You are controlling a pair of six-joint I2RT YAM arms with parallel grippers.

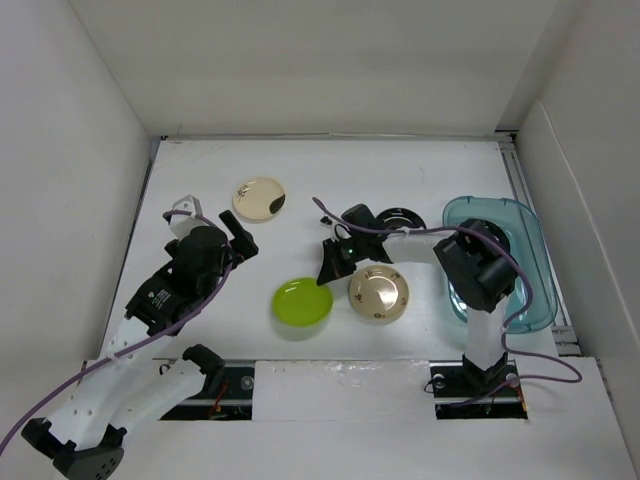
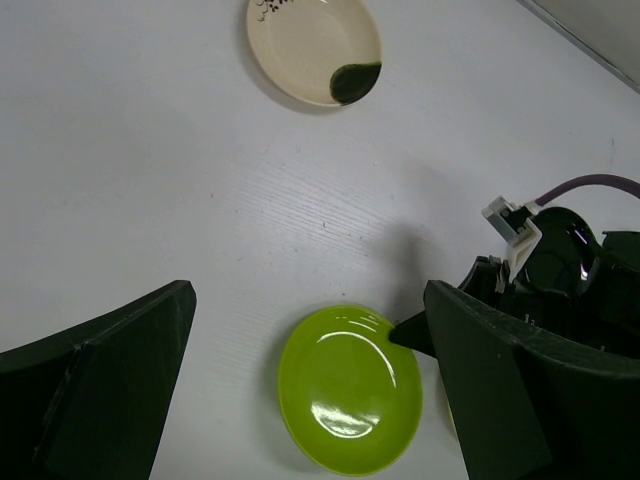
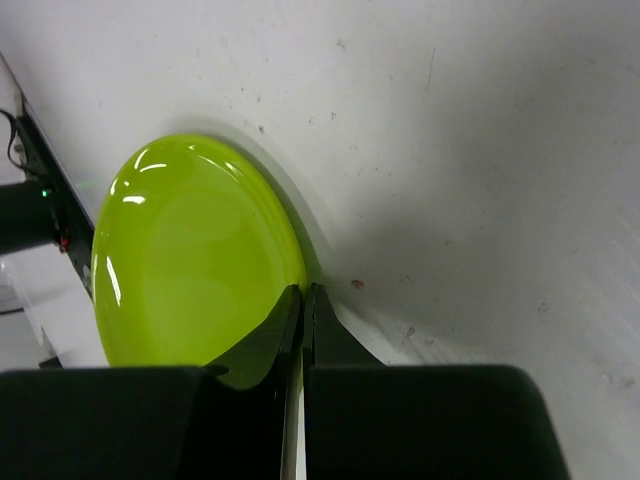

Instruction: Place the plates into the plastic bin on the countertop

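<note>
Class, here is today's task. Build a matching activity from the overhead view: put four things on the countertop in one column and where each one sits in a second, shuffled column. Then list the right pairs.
Column one
1. lime green plate
2. cream plate
3. gold-beige plate
4. plastic bin

Column two
A. along the right edge of the countertop
B. between the green plate and the bin
C. back left, leftmost of the four
D. at the fingertips of the right gripper

Pairs: 1-D, 2-C, 3-B, 4-A

Robot lab, white walls [image 1: 70, 200] enclosing countertop [image 1: 420, 180]
</note>
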